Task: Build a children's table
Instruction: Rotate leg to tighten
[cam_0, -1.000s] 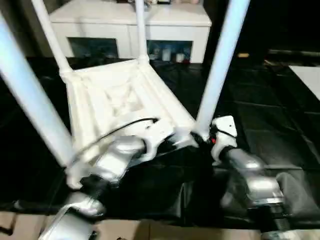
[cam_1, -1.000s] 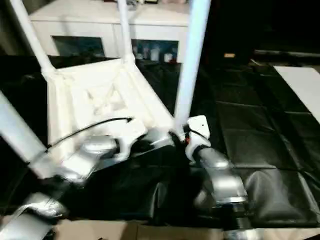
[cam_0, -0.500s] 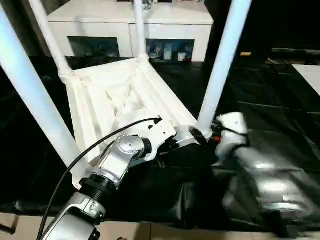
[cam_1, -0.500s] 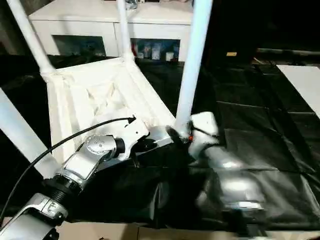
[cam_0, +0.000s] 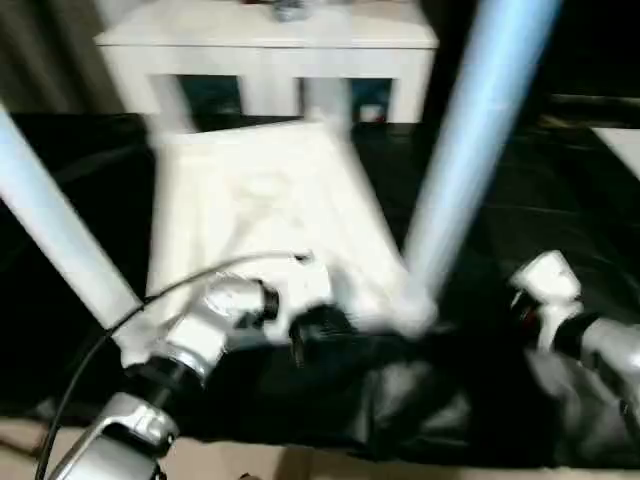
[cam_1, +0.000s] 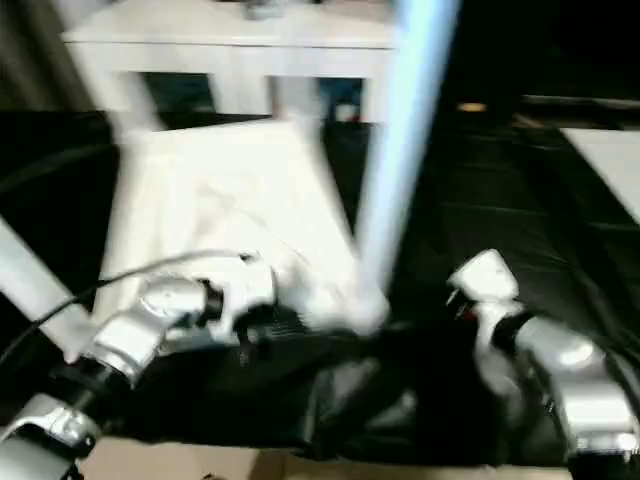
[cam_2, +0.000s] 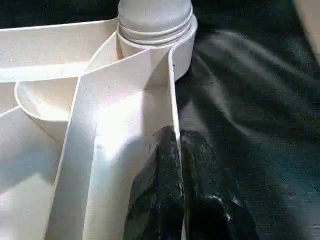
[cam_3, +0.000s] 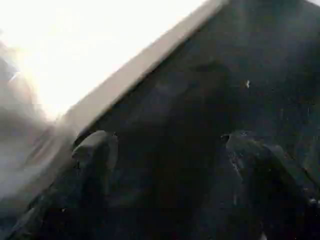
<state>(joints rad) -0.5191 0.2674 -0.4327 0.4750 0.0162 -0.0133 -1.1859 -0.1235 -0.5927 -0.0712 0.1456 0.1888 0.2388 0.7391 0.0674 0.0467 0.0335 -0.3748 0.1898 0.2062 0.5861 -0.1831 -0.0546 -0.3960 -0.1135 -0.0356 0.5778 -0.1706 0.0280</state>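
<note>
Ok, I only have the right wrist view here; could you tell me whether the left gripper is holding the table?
Observer: Yes, the left gripper is shut on a rib of the tabletop.
Operator: Is a leg fitted near it?
Observer: Yes, a leg stands in the corner socket just past the fingertips.
Operator: And is my right gripper touching the table?
Observer: No, the right gripper is open over the mat, apart from the table.
</note>
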